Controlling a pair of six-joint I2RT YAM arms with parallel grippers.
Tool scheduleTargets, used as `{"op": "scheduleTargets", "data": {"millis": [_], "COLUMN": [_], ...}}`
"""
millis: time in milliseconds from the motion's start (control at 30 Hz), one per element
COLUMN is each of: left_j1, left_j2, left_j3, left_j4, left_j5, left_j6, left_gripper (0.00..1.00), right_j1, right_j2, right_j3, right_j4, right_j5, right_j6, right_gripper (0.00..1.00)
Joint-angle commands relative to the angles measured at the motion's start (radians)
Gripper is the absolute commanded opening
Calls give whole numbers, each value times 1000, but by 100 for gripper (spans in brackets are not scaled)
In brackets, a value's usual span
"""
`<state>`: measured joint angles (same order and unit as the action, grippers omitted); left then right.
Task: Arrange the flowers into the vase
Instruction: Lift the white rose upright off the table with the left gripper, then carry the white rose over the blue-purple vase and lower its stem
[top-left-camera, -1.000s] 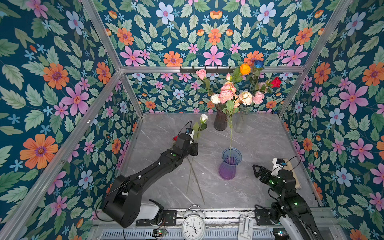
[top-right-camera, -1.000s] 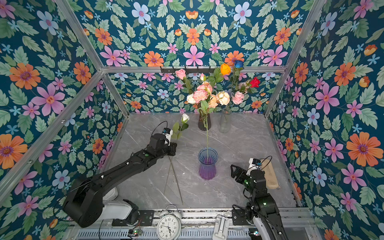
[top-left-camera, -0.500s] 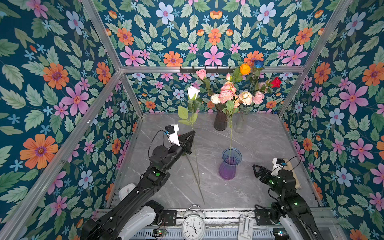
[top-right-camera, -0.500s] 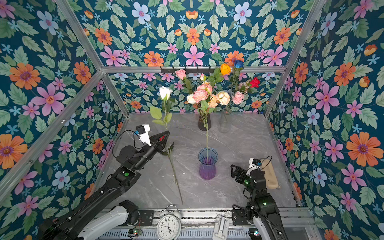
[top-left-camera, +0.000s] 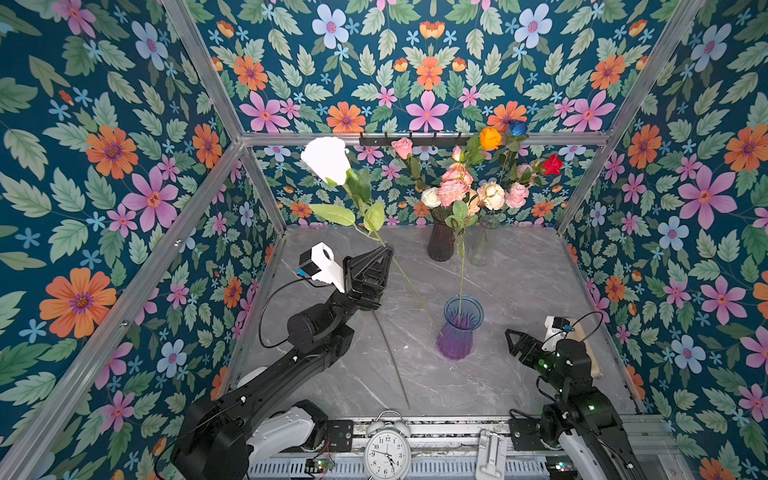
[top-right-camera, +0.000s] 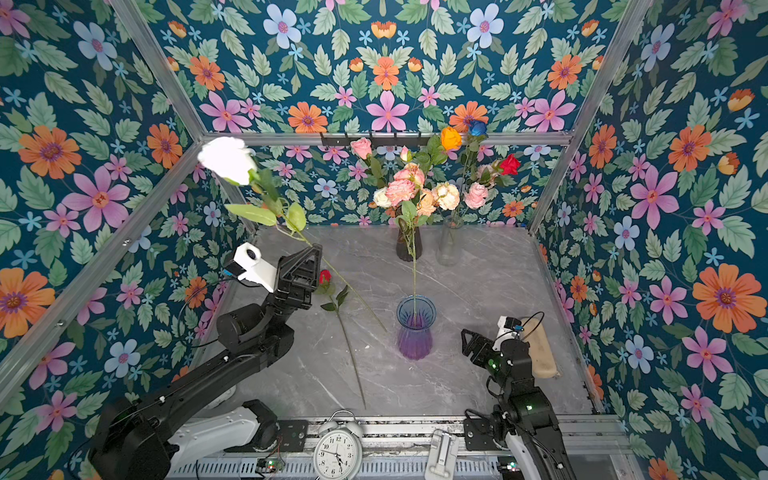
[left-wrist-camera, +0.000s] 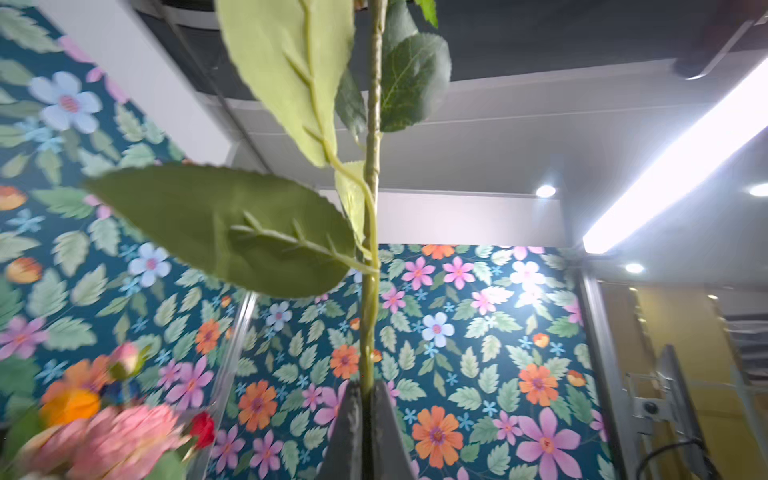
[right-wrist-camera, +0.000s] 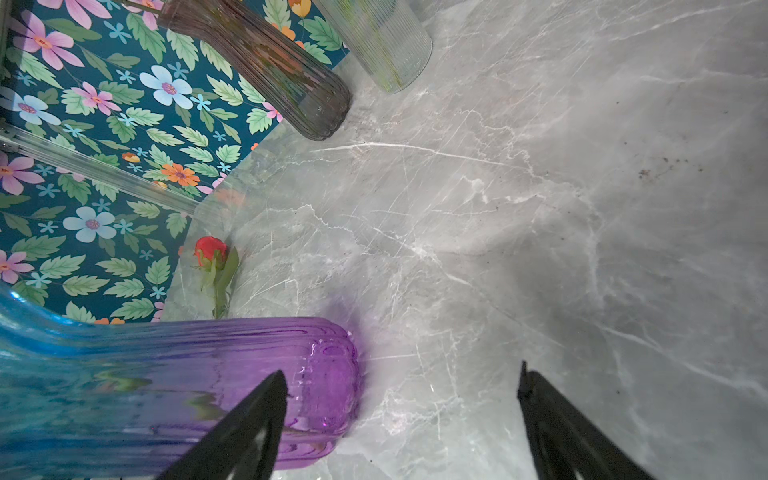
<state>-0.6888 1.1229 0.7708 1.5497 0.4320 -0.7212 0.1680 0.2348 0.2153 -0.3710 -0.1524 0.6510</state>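
Pinching the green stem of a white rose (top-left-camera: 326, 160), the L gripper (top-left-camera: 388, 249) has its jaws pressed together on it, up and to the left of the blue-purple vase (top-left-camera: 459, 328) in both top views. Rose is tilted: head high and far left of the vase, lower stem end slanting down to just left of the vase, not in it. L wrist view shows the stem (left-wrist-camera: 371, 208) w/ leaves rising from btw the closed fingertips (left-wrist-camera: 353, 415).

Vase stands upright on the marble table (top-left-camera: 519, 282) and holds one pink flower (top-left-camera: 453, 191) on a long stem. A red rose (top-right-camera: 325, 275) lies flat on the table left of the vase, head partly behind the L gripper, stem running toward the front edge.

R gripper (top-left-camera: 511, 337) sits low, right of the vase, near but apart from it in both top views; jaws spread wide, nothing btw them. R wrist view has the vase's purple base (right-wrist-camera: 324, 374) right by one finger (right-wrist-camera: 257, 411); can't tell if touching.

Behind the vase, by the back wall: a dark vase (top-left-camera: 440, 245) and a clear vase (top-left-camera: 482, 245), both w/ more flowers (top-left-camera: 492, 195). An alarm clock (top-left-camera: 387, 451) stands in front of the vase.
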Motion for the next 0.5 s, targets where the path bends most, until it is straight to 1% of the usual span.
{"op": "scheduleTargets", "data": {"millis": [0, 100, 167, 367, 467], "left_j1": [-37, -72, -93, -133, -138], "left_j2": [43, 94, 122, 159, 177], "left_j3": [57, 97, 106, 58, 42], "left_j4": [105, 107, 110, 108, 110], "left_j5": [82, 116, 136, 188, 251], "left_j6": [28, 52, 98, 346, 438], "left_gripper": [0, 0, 0, 0, 0], "right_j1": [1, 1, 1, 1, 2], "right_j2": [0, 0, 0, 0, 0], "right_j3": [1, 0, 0, 0, 0], "right_j4": [12, 14, 14, 14, 14], "right_j5": [14, 15, 14, 13, 10], "right_j6": [4, 3, 4, 2, 2], "right_gripper": [88, 88, 88, 88, 89]}}
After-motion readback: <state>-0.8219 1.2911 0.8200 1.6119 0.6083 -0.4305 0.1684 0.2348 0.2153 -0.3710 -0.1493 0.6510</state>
